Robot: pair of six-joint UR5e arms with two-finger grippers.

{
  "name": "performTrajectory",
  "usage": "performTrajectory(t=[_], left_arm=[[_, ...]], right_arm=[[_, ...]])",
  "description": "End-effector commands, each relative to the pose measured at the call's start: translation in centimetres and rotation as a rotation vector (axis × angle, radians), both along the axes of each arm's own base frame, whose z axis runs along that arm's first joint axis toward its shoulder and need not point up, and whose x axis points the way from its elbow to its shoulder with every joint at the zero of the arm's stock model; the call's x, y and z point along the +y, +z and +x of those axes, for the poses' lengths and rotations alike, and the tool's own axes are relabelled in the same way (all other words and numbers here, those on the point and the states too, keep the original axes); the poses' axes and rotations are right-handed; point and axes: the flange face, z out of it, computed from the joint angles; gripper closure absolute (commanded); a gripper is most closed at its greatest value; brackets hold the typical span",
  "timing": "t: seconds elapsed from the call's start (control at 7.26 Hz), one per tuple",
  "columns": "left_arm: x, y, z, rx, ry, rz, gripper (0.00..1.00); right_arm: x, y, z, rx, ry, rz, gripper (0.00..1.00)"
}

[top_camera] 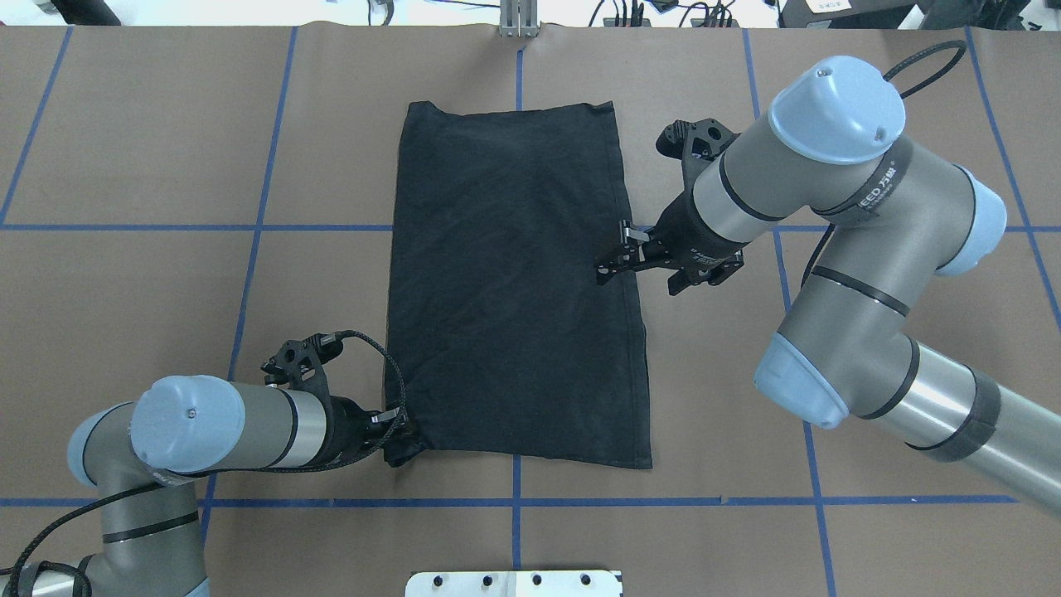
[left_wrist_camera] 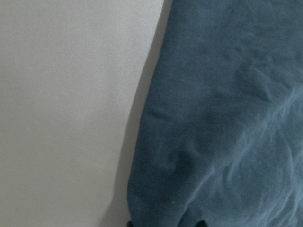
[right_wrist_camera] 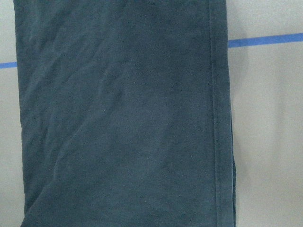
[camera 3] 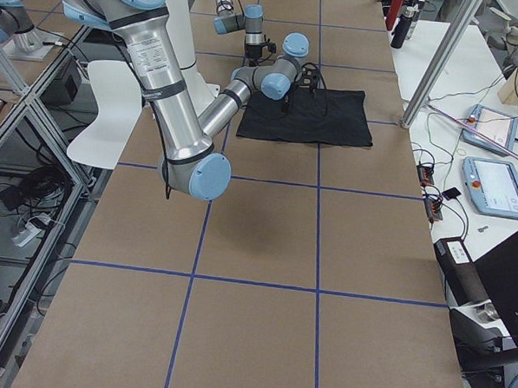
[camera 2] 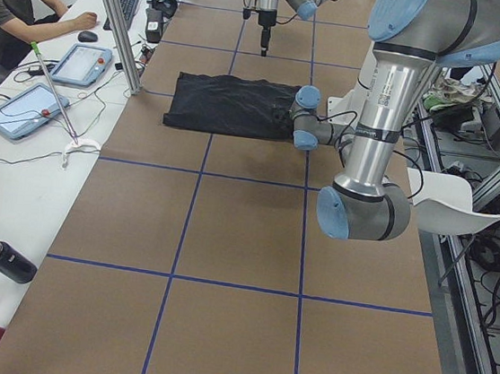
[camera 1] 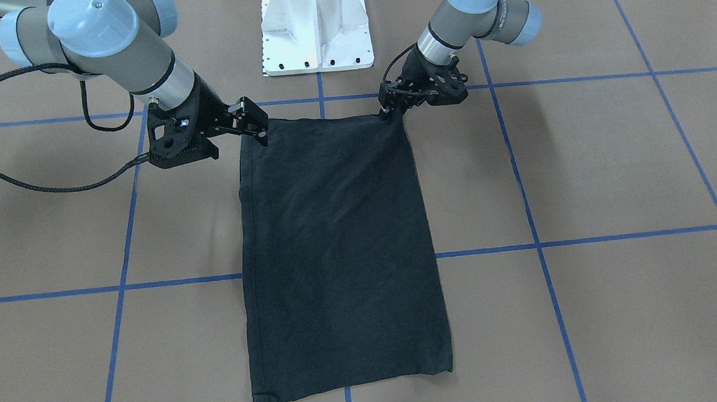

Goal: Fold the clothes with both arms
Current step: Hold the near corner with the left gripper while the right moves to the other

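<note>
Black, limp and light, likely best taken at corners: T-shirt being gripped at one by closing left gripper, right gripper parted over other.

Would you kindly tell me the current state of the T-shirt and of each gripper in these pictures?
T-shirt: folded into a long rectangle, lying flat on the table, one corner bunched up.
Left gripper: closing on the T-shirt's bunched corner.
Right gripper: open, raised above the T-shirt's right edge, holding nothing.
</note>
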Motion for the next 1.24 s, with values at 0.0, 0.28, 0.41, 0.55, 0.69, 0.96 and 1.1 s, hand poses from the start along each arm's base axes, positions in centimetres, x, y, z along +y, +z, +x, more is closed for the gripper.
performTrajectory(t=[0.0, 0.28, 0.41, 0.55, 0.69, 0.96, 1.1], left_arm=[[0.5, 0.0, 0.1, 0.001, 0.007, 0.001, 0.63], [0.6, -0.1, 0.2, 0.002, 0.010, 0.000, 0.63], [0.5, -0.1, 0.1, 0.002, 0.008, 0.000, 0.71], [0.4, -0.2, 0.1, 0.004, 0.006, 0.001, 1.00], [0.2, -0.4, -0.1, 0.008, 0.002, 0.002, 1.00], [-0.2, -0.7, -0.4, 0.013, -0.005, 0.003, 1.00], [-0.1, -1.1, -0.7, 0.019, -0.004, 0.004, 1.00]], right_arm=[[0.0, 0.0, 0.0, 0.001, 0.001, -0.004, 0.00], [0.0, 0.0, 0.0, 0.001, 0.001, -0.004, 0.00], [0.0, 0.0, 0.0, 0.001, 0.002, -0.005, 0.00], [0.1, 0.1, -0.2, 0.002, 0.000, -0.009, 0.00], [0.4, 0.2, -0.6, 0.005, -0.004, -0.011, 0.00], [2.7, 0.7, -3.4, 0.037, 0.031, -0.050, 0.00], [3.9, 0.4, -4.6, 0.046, 0.081, -0.101, 0.00]])
